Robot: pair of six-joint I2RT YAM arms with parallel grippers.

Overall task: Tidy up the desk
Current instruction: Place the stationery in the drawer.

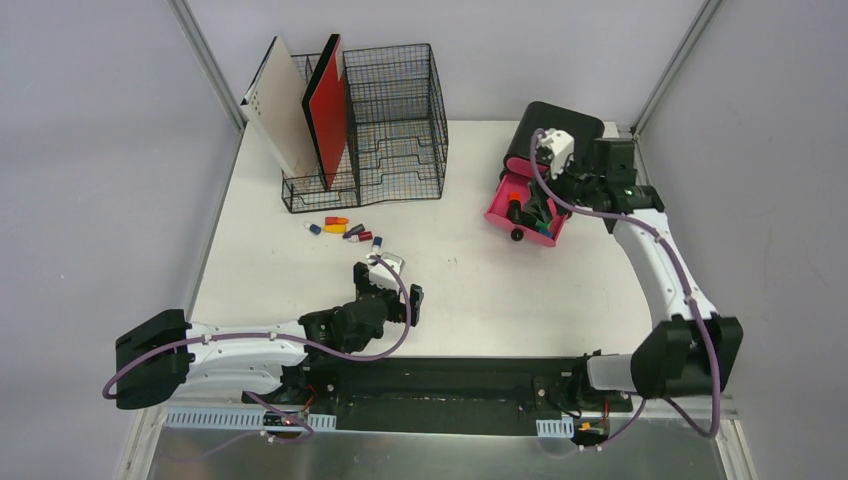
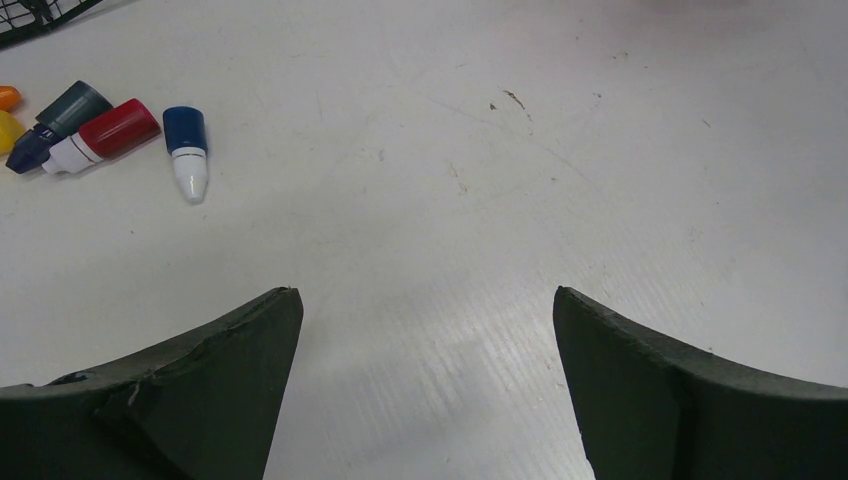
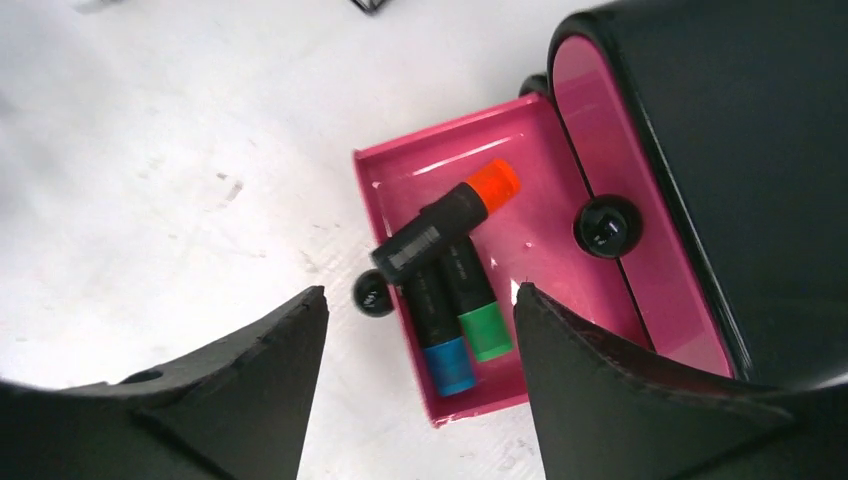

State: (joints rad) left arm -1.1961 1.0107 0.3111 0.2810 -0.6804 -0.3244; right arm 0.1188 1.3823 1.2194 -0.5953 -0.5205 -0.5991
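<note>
The white desk point(image 1: 480, 290) holds a black box point(image 1: 560, 125) at the back right with its pink drawer point(image 1: 498, 208) pulled out. In the drawer point(image 3: 560, 200) lie three black markers: an orange-capped one point(image 3: 445, 220) across a blue-capped one point(image 3: 440, 330) and a green-capped one point(image 3: 472, 300). My right gripper point(image 3: 420, 290) hovers above the drawer, open and holding nothing. My left gripper point(image 2: 425, 292) is open low over bare desk near the middle front point(image 1: 388, 285). Up and left of it sits a blue-and-white cap-shaped piece point(image 2: 186, 150).
A black wire-mesh organizer point(image 1: 395, 110) stands at the back left with a red folder point(image 1: 328, 105) and a white board point(image 1: 285, 105) in it. Several small coloured pieces point(image 1: 345, 230) lie in front of it, among them a red one point(image 2: 105, 135) and a dark one point(image 2: 60, 118).
</note>
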